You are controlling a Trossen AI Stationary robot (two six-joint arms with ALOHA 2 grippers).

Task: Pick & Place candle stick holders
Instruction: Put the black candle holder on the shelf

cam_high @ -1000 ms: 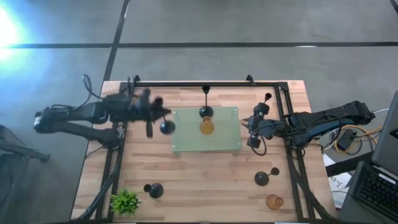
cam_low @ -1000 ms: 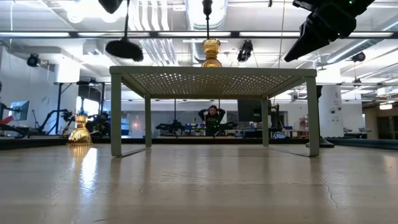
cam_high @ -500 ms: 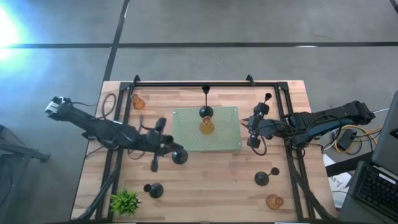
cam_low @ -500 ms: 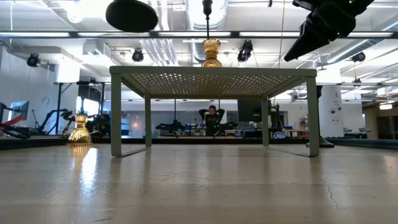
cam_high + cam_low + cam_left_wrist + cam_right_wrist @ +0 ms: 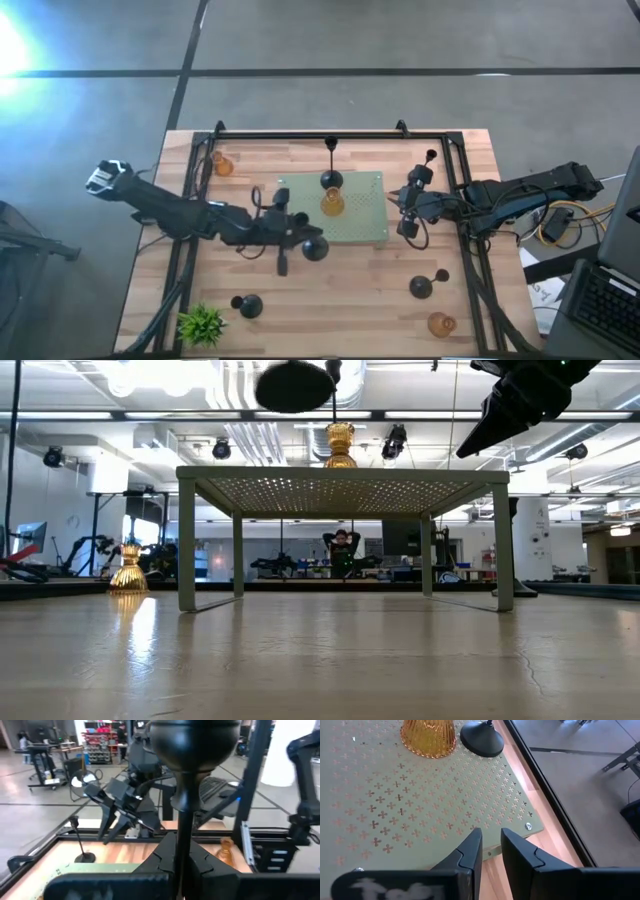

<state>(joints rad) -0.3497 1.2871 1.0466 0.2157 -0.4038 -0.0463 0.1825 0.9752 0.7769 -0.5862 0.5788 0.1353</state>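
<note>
The black candle stick holder [image 5: 314,248] in play sits just left of centre in the high view, carried upright with its dome base down, toward the lower-left corner of the pale green perforated platform [image 5: 350,232], probably so it can be lowered once above it. The left gripper [image 5: 281,241] has its fingers closed around the thin stem, which the left wrist view shows running up between them to the cup [image 5: 194,742]. In the low view the base [image 5: 294,385] hangs at the top of the frame, clear of the platform's surface. Already standing on the platform, near its upper middle, are an amber holder [image 5: 331,204] and a tall black holder [image 5: 331,180], touching or nearly so. The right gripper [image 5: 402,210] waits just off the platform's right edge, fingers nearly together and empty. Other holders stand apart on the wooden table [image 5: 340,300], and a green plant [image 5: 202,323] sits at lower left.
</note>
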